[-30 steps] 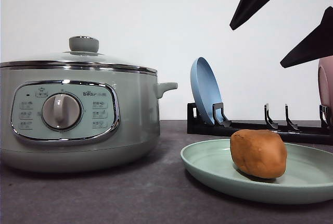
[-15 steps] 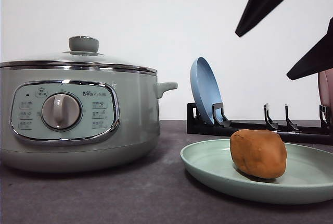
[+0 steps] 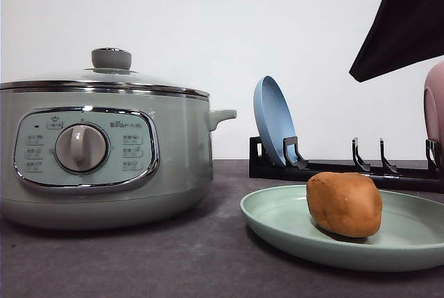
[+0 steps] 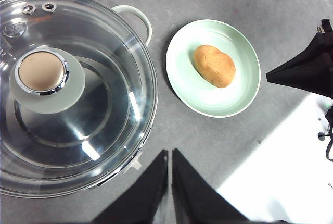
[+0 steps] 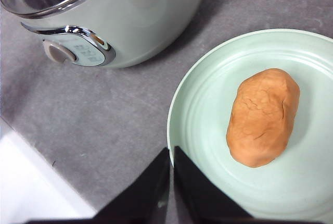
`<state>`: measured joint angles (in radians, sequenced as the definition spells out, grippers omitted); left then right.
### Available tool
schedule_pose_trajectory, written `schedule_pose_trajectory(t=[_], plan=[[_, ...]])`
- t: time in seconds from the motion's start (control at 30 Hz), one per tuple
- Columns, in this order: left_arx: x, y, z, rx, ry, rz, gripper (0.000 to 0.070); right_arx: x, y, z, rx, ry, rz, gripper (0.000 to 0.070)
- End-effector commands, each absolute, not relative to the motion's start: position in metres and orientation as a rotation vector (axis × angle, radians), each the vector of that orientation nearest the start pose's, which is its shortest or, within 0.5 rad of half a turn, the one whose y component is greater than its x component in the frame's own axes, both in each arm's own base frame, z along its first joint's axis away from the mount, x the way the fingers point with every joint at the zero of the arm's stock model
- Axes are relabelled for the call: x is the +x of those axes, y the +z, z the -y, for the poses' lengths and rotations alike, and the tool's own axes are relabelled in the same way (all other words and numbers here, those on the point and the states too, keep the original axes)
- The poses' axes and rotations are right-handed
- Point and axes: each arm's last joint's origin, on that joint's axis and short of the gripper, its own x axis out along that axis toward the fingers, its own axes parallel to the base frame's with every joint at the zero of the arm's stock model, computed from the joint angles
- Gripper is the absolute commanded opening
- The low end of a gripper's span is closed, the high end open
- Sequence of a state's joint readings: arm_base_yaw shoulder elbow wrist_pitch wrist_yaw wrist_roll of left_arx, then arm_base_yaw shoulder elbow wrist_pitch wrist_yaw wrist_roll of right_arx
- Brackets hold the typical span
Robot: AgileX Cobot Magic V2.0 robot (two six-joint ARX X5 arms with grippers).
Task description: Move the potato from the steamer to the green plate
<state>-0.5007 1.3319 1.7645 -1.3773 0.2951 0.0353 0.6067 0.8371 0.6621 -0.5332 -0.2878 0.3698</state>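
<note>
With the potato [image 3: 345, 204] lying on the green plate [image 3: 277, 220] beside the lidded steamer [image 3: 104, 152], I judge a clean upward retreat best, so my right gripper [image 5: 170, 182], fingers pressed together on nothing, hangs high above the plate's rim, my left gripper [image 4: 169, 182] likewise closed and empty above the table.

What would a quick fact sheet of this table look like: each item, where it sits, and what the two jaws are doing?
potato: lying on the green plate, nothing gripping it
steamer: left of the plate, glass lid on
blue plate: upright in the black rack behind
pink plate: at the rack's right end, partly cut off
left gripper: jaws shut, holding nothing, above the steamer's edge
right gripper: jaws shut, holding nothing, above the green plate's rim
task: looks done
</note>
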Motion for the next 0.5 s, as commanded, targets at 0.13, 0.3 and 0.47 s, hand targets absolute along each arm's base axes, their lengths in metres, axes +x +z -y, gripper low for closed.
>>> schedule_pose_trajectory(t=[0.13, 0.3, 0.47], plan=[[0.1804, 0.4460, 0.1101, 0.126, -0.766, -0.921, 0.0001, 0.1339, 0.2569, -0.1040, 0.205, 0.725, -0.846, 0.0000], [0.1804, 0.4460, 0.1101, 0.126, -0.766, -0.921, 0.0001, 0.1339, 0.2569, -0.1040, 0.205, 0.725, -0.846, 0.0000], [0.1783, 0.4472, 0.1087, 0.137, -0.770, -0.911, 0.0001, 0.1339, 0.2569, -0.1040, 0.205, 0.725, -0.846, 0.0000]])
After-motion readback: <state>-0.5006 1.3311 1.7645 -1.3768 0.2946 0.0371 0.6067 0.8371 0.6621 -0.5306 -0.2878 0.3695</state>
